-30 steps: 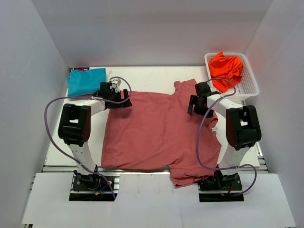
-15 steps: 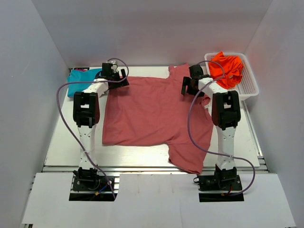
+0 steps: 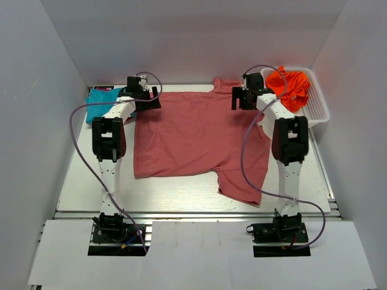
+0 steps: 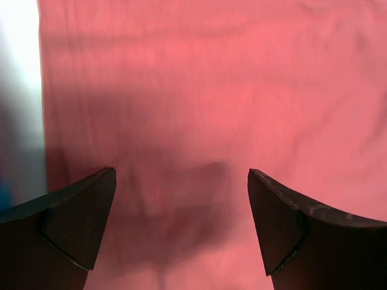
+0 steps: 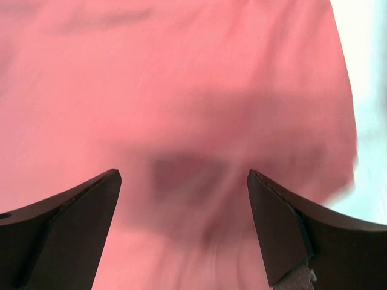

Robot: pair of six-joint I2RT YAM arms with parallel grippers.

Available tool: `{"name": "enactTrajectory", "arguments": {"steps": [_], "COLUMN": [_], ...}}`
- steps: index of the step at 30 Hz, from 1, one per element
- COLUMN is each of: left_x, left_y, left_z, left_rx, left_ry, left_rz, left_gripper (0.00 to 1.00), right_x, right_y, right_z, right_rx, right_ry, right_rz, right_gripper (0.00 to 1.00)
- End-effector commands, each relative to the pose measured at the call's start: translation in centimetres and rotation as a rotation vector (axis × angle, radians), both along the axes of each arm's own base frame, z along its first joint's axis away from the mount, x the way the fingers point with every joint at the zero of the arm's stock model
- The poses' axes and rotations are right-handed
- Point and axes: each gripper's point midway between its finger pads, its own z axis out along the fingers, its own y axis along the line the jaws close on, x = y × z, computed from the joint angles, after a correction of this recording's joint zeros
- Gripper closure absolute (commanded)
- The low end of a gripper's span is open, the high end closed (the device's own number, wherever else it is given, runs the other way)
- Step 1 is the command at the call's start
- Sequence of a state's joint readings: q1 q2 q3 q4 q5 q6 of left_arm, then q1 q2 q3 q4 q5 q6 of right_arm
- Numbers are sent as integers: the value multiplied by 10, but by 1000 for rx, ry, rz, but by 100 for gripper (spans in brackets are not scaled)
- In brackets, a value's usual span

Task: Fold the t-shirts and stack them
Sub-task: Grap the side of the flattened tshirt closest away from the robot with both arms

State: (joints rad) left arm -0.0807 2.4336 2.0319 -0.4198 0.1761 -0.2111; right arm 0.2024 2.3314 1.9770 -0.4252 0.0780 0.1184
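Observation:
The large salmon t-shirt (image 3: 193, 136) lies spread flat across the far half of the table, one sleeve trailing toward the near right. My left gripper (image 3: 148, 104) is over its far left corner and my right gripper (image 3: 240, 99) is over its far right, by the collar. In the left wrist view the left gripper (image 4: 181, 181) has its jaws wide apart just above the salmon cloth (image 4: 211, 90). The right gripper (image 5: 183, 181) is likewise open above blurred salmon cloth (image 5: 181, 78). A folded teal t-shirt (image 3: 100, 101) lies at the far left. The orange t-shirt (image 3: 289, 84) is crumpled in the basket.
The white mesh basket (image 3: 318, 110) stands at the far right corner, close to the right arm. White walls enclose the table on three sides. Purple cables loop from both arms over the table's left and right parts.
Both arms have stretched toward the far edge and the salmon t-shirt has slid away with them. Its near hem now lies well up the table.

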Motion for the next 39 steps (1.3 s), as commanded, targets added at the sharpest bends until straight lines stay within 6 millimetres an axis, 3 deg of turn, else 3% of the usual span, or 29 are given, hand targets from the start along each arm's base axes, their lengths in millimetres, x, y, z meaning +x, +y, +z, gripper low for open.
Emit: {"name": "enactTrajectory", "arguments": {"steps": [1,2,3,4,6,7,8,9,10,11,12,14,15,16,18,20,27,28,32,36,39], "left_x": [-35,-45,-73,-87,-116,-149,-163,-195,-211,-224,-250,-276,-300,-307,-326,-332,-358,-354,-352,-349,-350], "left_y": [-3,1,4,6,13,21,24,31,31,31,32,35,43,44,47,54,65,65,54,49,47], "left_z": [102,110,123,128,131,126,122,85,77,71,59,44,23,29,18,25,-4,-4,-15,-20,-28], "left_rx": [32,42,42,34,23,15,1,10,-16,-48,-61,-83,-57,-76,-73,-78,-25,-28,-59,-75,-72], "left_ry": [-130,-143,-149,-151,-145,-126,-128,-42,-25,-14,8,61,121,93,103,62,124,114,155,169,187], "left_rz": [-47,-34,-33,-10,35,98,132,182,208,239,257,314,360,370,386,417,465,465,415,398,385], "left_gripper": [0,0,0,0,0,0,0,0,0,0,0,0,2,4,8,11,32,37,42,54,86], "right_x": [-21,-40,-58,-78,-95,-122,-125,-129,-139,-144,-148,-162,-164,-172,-183,-194,-202,-203,-210,-219,-243], "right_y": [19,16,16,15,24,22,26,29,32,37,38,35,34,34,34,31,10,10,5,-14,-23], "right_z": [134,109,142,117,122,111,115,130,121,124,128,125,125,132,120,114,96,96,91,78,61], "right_rx": [87,88,118,132,209,245,312,361,381,421,425,438,452,464,471,468,402,402,388,329,300], "right_ry": [-268,-212,-299,-245,-272,-249,-263,-305,-319,-304,-312,-318,-321,-349,-321,-305,-270,-268,-251,-206,-100], "right_rz": [117,112,117,110,132,117,74,74,95,94,97,79,69,78,83,74,-31,-36,-60,-159,-225], "right_gripper": [9,9,9,9,9,9,9,9,9,9,9,9,9,9,9,9,9,9,9,9,9]}}
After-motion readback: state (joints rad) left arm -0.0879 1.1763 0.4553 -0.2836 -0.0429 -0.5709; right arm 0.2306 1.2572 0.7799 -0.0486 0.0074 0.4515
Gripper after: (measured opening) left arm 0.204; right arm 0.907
